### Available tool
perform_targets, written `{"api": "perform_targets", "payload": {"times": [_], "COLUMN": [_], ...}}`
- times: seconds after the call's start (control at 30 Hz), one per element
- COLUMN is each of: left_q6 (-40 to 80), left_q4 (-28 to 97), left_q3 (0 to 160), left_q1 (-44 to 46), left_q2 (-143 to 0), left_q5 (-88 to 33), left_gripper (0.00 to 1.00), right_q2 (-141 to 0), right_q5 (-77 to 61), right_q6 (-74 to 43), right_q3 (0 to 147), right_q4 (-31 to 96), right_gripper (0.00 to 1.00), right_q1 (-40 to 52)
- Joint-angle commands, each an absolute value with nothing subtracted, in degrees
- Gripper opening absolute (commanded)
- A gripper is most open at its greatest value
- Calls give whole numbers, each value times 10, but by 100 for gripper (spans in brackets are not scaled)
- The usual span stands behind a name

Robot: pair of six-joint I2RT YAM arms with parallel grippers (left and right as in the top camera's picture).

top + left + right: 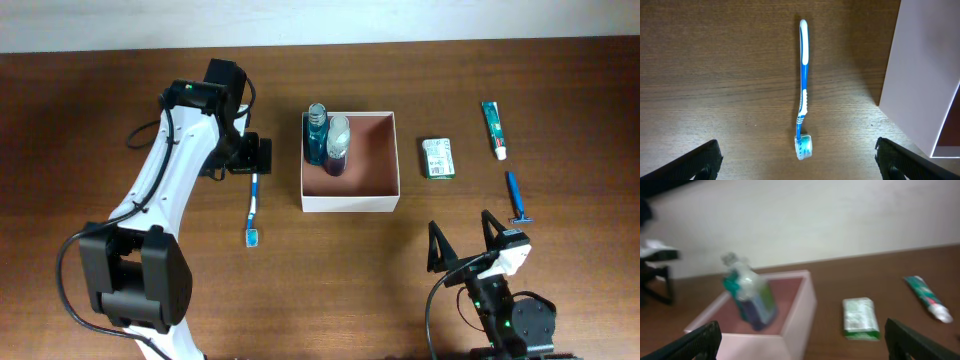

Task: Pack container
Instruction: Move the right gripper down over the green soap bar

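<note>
The container (375, 201) is a square white-walled box with a reddish-brown inside at the table's middle; two bottles (329, 140) stand in its left part. It also shows in the left wrist view (920, 75) and the right wrist view (800, 305). A blue toothbrush (254, 205) lies on the table left of the box, also seen in the left wrist view (803, 90). My left gripper (255, 156) is open above the toothbrush's handle end, empty. My right gripper (462, 243) is open and empty near the front edge, right of the box.
A green soap packet (438, 158) lies right of the box, also in the right wrist view (859, 318). A toothpaste tube (493, 128) and a blue razor (515, 196) lie further right. The tube shows in the right wrist view (926, 298).
</note>
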State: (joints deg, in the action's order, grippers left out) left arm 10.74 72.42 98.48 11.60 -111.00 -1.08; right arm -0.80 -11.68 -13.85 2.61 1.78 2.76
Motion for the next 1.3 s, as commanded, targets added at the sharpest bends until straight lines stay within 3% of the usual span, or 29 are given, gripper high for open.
{"api": "perform_targets", "payload": {"times": [0.0,0.1,0.27,0.47,0.67,0.83,1.27], "left_q6": [106,106,106,106,106,106,106], "left_q4": [722,722,722,722,722,722,722], "left_q3": [982,982,982,982,982,982,982], "left_q1": [116,116,116,116,116,116,116], "left_q2": [-1101,-1101,-1101,-1101,-1101,-1101,-1101], "left_q5": [-7,-7,-7,-7,-7,-7,-7], "left_gripper": [99,99,99,99,99,99,100], "right_q2": [-2,-2,-48,-261,-543,-752,-1049], "right_q5": [-209,-217,-163,-67,-23,-79,-38], "right_q6": [-168,-168,-90,33,43,41,41], "right_q3": [25,44,137,383,649,842,883], "right_q4": [-48,-125,-86,175,399,576,549], "right_gripper": [99,98,99,99,99,99,99], "right_q1": [25,25,25,25,25,25,25]}}
